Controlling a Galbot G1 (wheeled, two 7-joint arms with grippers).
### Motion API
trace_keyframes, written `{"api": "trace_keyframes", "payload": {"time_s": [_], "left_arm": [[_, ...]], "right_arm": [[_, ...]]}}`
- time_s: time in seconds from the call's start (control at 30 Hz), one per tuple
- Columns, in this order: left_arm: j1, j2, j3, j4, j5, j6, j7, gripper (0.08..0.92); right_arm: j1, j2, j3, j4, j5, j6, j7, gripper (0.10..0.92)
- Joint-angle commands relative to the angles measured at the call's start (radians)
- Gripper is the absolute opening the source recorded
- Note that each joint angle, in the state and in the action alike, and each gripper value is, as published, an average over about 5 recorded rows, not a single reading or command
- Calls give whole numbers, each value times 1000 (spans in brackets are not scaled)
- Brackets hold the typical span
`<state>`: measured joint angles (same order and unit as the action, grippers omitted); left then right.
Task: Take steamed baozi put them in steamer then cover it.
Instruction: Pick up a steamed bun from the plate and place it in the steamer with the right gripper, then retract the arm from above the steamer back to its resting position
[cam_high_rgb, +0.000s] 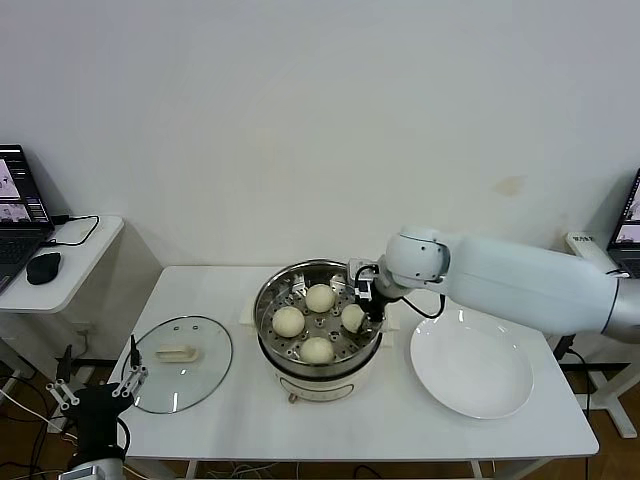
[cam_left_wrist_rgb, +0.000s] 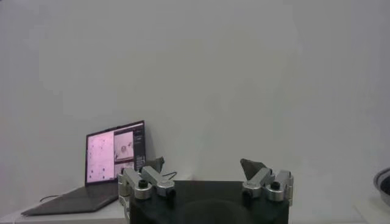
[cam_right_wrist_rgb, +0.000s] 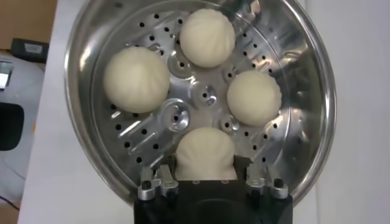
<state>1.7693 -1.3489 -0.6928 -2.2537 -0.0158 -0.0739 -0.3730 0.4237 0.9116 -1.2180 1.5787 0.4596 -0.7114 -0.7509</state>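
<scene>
The steamer (cam_high_rgb: 263, 310) stands at the table's middle with several baozi on its perforated tray (cam_right_wrist_rgb: 201, 94). Three of them (cam_high_rgb: 319, 297) (cam_high_rgb: 288, 320) (cam_high_rgb: 318, 349) lie free. My right gripper (cam_high_rgb: 360, 312) reaches in from the right and is shut on the fourth baozi (cam_high_rgb: 352, 318), which rests on the tray. In the right wrist view that baozi (cam_right_wrist_rgb: 206, 149) fills the space between the fingers (cam_right_wrist_rgb: 163, 176). The glass cover (cam_high_rgb: 205, 385) lies flat on the table left of the steamer, handle (cam_high_rgb: 178, 353) up. My left gripper (cam_high_rgb: 95, 385) is parked open, high at the table's left corner, near the cover's edge.
A white plate (cam_high_rgb: 472, 365) lies right of the steamer, under the right arm. A side table at far left carries a laptop (cam_left_wrist_rgb: 116, 158) and a black mouse (cam_high_rgb: 43, 267). The steamer's steel rim (cam_right_wrist_rgb: 79, 122) rises around the tray.
</scene>
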Motion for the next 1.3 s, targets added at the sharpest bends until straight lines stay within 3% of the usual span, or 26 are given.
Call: {"api": "trace_keyframes", "payload": {"time_s": [0.03,0.3,0.43,0.67,0.87,1.03,1.3], "left_arm": [[0,0,1,-2,2,0,1,823],[1,0,1,0,3,0,2,823],[-2,2,3,2,3,0,2,823],[-10,3,11,15,3,-5,3,823],[-35,5,10,66,-9,-82,22,823],[-64,4,12,100,-21,-114,38,823],[-81,-1,19,164,56,-128,44,823]], "right_arm": [[-15,3,15,4,10,-14,18,600],[10,-45,107,67,52,-15,33,785],[11,-120,170,135,94,-14,79,819],[-149,-366,311,306,199,115,386,823],[-764,-506,775,415,111,363,640,822],[-1343,-389,1319,405,-45,564,737,823],[-1708,134,1765,285,-337,978,683,823]]}}
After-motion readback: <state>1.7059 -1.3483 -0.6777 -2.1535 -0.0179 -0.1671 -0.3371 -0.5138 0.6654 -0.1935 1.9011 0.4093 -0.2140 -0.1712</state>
